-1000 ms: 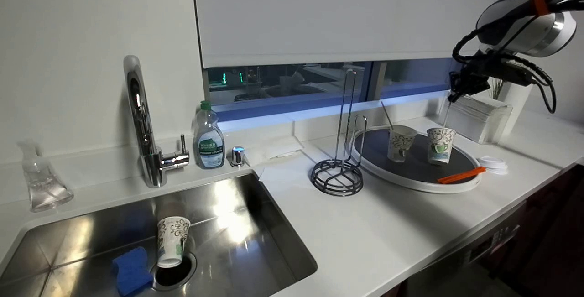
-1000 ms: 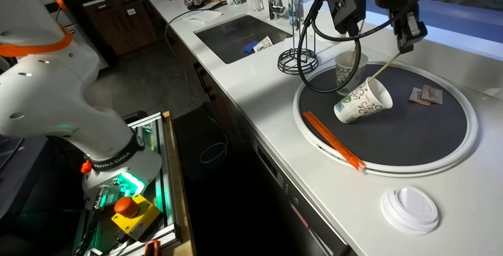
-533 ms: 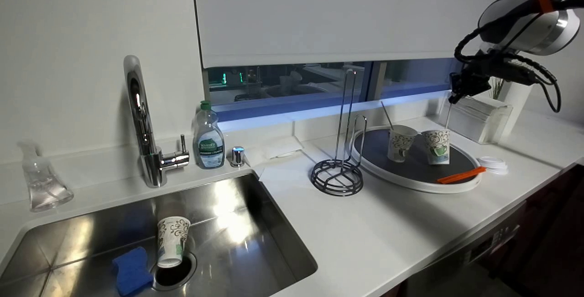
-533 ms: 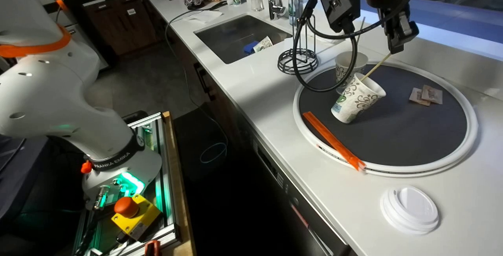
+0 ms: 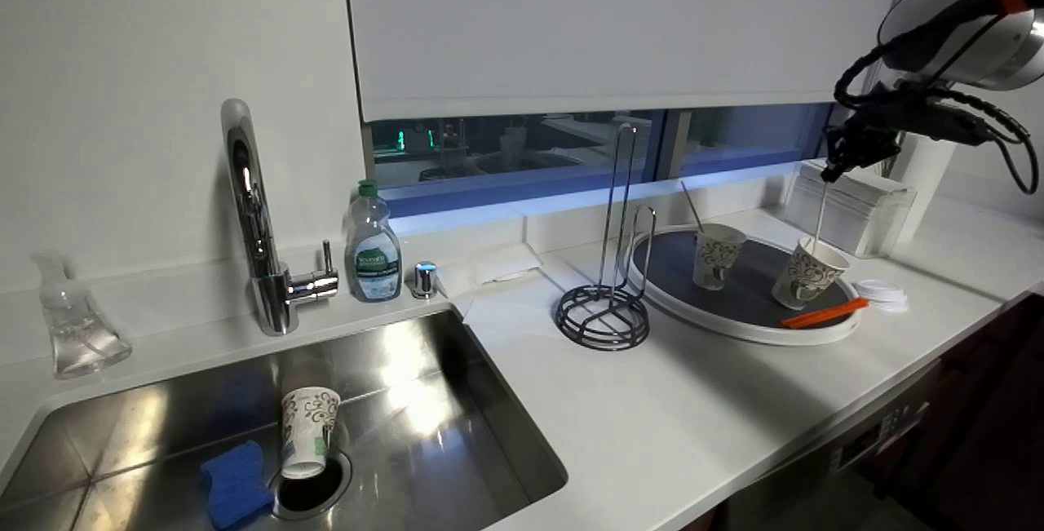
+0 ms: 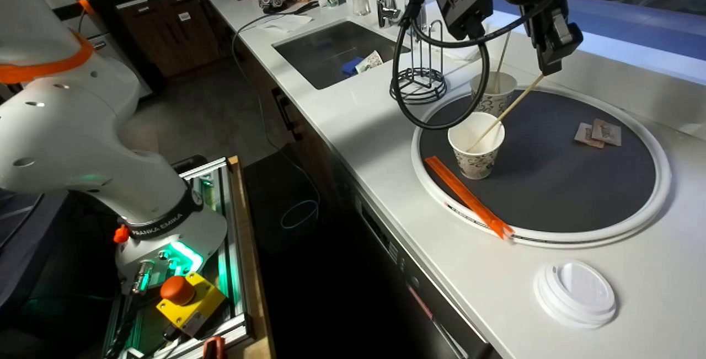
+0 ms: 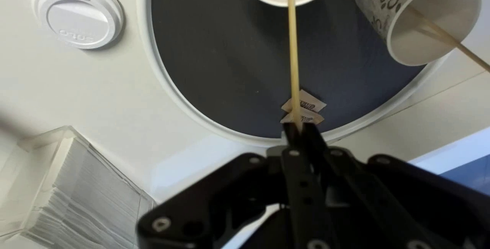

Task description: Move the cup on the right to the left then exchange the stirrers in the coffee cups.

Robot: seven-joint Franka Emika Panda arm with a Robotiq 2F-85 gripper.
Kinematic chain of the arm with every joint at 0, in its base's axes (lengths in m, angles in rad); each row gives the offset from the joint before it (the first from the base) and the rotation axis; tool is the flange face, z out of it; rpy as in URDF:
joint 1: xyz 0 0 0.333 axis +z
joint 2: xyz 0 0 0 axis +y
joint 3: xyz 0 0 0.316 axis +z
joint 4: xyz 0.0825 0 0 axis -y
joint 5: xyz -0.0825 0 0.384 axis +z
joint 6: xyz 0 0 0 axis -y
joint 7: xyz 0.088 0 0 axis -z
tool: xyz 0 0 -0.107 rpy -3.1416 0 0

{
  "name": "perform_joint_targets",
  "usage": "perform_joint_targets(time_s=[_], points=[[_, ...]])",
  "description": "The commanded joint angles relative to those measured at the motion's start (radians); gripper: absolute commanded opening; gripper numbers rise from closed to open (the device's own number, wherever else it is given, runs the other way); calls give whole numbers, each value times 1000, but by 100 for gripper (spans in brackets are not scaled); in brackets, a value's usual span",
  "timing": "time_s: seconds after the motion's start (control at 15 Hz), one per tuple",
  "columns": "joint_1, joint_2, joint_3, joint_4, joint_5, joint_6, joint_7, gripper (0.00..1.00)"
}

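Jaws clenched on one end of a thin, pale yellowish stirrer [image 7: 293,54]; the stick slants down from the tips into a small printed coffee cup [image 5: 809,274], lower end inside. Cup leans, plainly in an exterior view, on the dark round tray [image 6: 584,193]; whether its base sits flat, cannot tell. Second coffee cup [image 5: 718,258], like pattern, also on the tray, over toward the wire stand [image 5: 603,317] and apart from the first. Another stirrer [image 5: 692,205] sticks up out of it at a slant, clear of the jaws. Orange strip [image 6: 466,193] near the leaning cup, lying over the tray's white rim. Two small packets [image 6: 605,132], overlapping, on the tray. White lid [image 6: 575,294] on the counter [image 6: 375,138], near the tray. Sink [image 5: 465,433]: a third cup [image 5: 310,429] on its side, blue sponge [image 5: 236,482] just beside it. Green-capped bottle [image 5: 376,262] and chrome faucet [image 5: 263,225] stand along the sink's edge.
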Motion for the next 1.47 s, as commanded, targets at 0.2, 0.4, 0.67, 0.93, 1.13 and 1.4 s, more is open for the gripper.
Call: perform_joint_targets(time_s=[0.2,0.4,0.67,0.93,1.13,1.4], points=[[12,-35,-13,-40,-31,-15,2,2],[13,-34,-13,-38,-30,-14,3,2],[14,-49,-14,-33,-30,-11,18,2],[19,-91,-17,-30,-51,10,76,2],[21,-141,-17,-28,-74,23,109,2],[24,-195,-15,-23,-87,59,135,2]])
